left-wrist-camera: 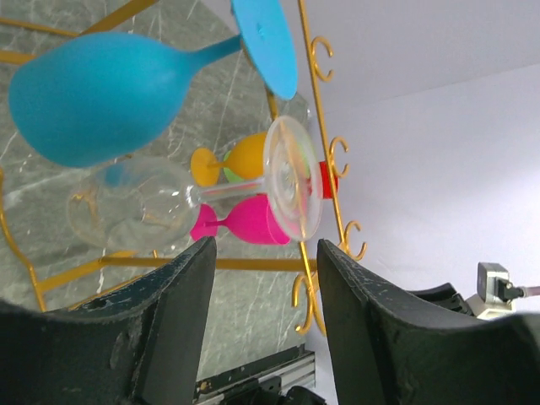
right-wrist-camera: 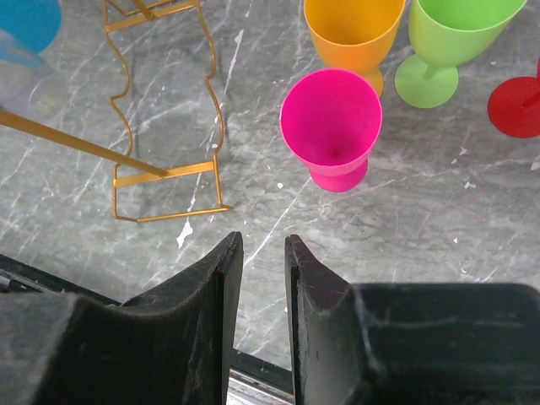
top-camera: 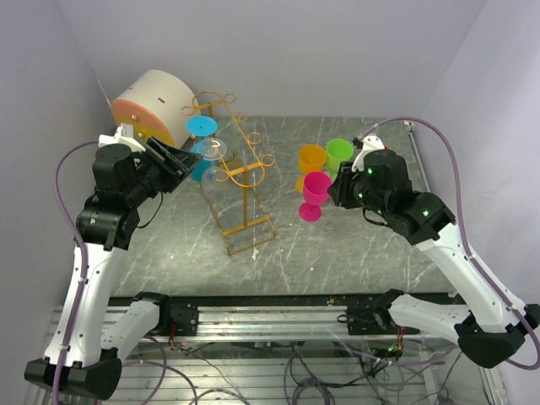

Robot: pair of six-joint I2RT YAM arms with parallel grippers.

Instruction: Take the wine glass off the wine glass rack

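The wine glass rack [top-camera: 245,181], a thin gold wire stand, rises left of centre; its scroll arms show in the left wrist view [left-wrist-camera: 325,160] and its base in the right wrist view [right-wrist-camera: 164,181]. A clear wine glass [top-camera: 214,152] hangs on it beside a blue glass [top-camera: 202,128]. In the left wrist view the clear glass's foot [left-wrist-camera: 294,177] sits just beyond my fingertips and the blue glass [left-wrist-camera: 93,97] hangs above. My left gripper [top-camera: 187,160] [left-wrist-camera: 266,253] is open and empty, close to the clear glass. My right gripper [top-camera: 337,190] [right-wrist-camera: 263,245] has a narrow gap and is empty, near a pink glass [right-wrist-camera: 331,126].
Orange [top-camera: 311,159], green [top-camera: 340,152] and pink [top-camera: 316,190] glasses stand upright right of centre; a red foot [right-wrist-camera: 516,105] shows beside them. A round white-and-orange drum box [top-camera: 152,105] sits at the back left. Purple walls close in on three sides.
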